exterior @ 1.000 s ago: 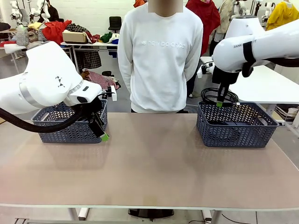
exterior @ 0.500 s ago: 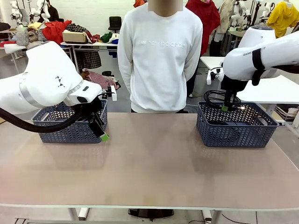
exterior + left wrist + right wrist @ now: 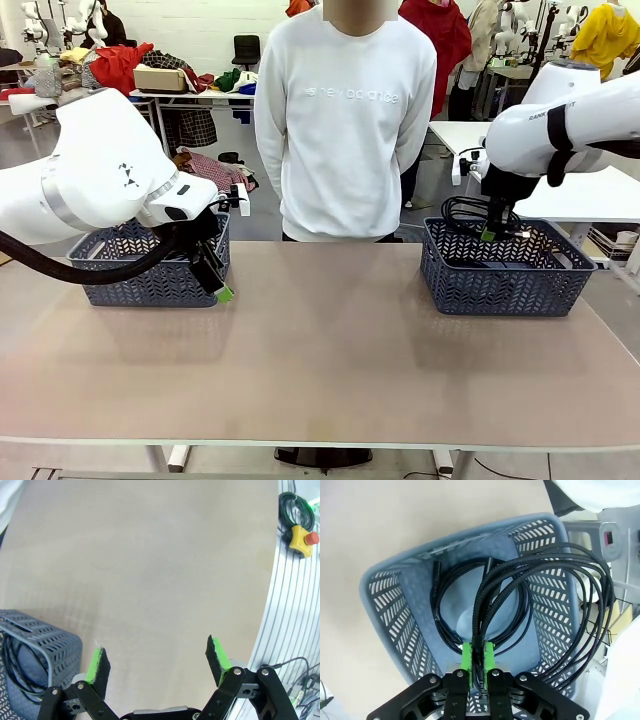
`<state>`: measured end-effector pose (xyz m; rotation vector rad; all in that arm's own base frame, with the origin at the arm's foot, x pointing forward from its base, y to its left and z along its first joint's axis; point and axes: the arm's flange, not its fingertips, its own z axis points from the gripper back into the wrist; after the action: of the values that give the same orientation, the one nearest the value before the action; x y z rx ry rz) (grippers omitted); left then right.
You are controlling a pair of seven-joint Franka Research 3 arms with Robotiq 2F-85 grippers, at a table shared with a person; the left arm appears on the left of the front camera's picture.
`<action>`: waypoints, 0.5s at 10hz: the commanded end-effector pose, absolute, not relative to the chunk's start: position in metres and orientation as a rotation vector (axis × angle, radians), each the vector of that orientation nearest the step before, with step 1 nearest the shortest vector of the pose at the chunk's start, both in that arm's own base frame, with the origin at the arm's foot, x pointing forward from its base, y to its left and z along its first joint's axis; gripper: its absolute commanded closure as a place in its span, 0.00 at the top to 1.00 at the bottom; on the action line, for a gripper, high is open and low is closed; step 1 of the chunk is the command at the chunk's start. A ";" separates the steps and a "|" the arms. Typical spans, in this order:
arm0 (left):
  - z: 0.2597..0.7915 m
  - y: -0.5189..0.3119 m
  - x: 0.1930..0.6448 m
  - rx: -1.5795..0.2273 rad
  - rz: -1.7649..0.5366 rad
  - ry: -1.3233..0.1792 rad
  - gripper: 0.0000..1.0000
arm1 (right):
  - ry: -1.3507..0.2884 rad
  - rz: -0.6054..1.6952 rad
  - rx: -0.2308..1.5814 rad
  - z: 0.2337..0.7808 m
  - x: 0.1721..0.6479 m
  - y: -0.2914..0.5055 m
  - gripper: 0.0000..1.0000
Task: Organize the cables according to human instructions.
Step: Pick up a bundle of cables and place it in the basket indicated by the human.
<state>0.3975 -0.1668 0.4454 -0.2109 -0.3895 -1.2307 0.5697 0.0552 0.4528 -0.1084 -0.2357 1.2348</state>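
Beige tabletop [image 3: 320, 350], with a person [image 3: 345, 120] standing at its far edge and facing you, is carrying two blue-grey perforated baskets, one near each arm. Item one, your right gripper [image 3: 489, 232]: it is hanging just above the right basket [image 3: 505, 270], with its green pads [image 3: 467, 656] pressed together on a bundle of strands from one coiled black cable [image 3: 545, 600]. From the pinch the cord is fanning away in several parallel loops, part of it lying over the basket's interior and part spilling past the rim beyond the fingers, so you are probably pinching the strands as one to keep the coil from unwinding while it is being carried. Whether it is going in or coming out you cannot tell from this moment alone. Item two, directly below that gripper: a second cable [image 3: 447, 605] is lying flat on the basket floor as a loose ring, thin and matte black, with two stubby plug ends [image 3: 436, 566] pointing toward the far wall. Item three, your left gripper [image 3: 157, 662]: its fingers are standing wide apart with nothing between them, angled down at bare table, and waiting clear of the work. Beside its left finger, the left basket [image 3: 40, 640] is showing one corner, and a further black coil [image 3: 12, 675] is resting inside against the wall. Beyond the table edge, a yellow stop button [image 3: 302, 537] is sitting on a rail with its own cord wound behind it.
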 end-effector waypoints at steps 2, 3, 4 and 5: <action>0.447 -0.164 0.398 -0.213 -1.231 -0.382 1.00 | -0.249 1.263 -0.106 0.447 0.557 0.044 0.11; 0.447 -0.164 0.398 -0.213 -1.231 -0.382 1.00 | -0.244 1.260 -0.106 0.446 0.556 0.043 0.11; 0.447 -0.164 0.398 -0.213 -1.231 -0.382 1.00 | -0.235 1.267 -0.107 0.444 0.555 0.043 0.11; 0.447 -0.164 0.398 -0.213 -1.231 -0.382 1.00 | -0.240 1.267 -0.110 0.442 0.553 0.043 0.11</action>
<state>0.3975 -0.1668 0.4454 -0.2109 -0.3894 -1.2307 0.5629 0.0509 0.4423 -0.0987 -0.2133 1.2341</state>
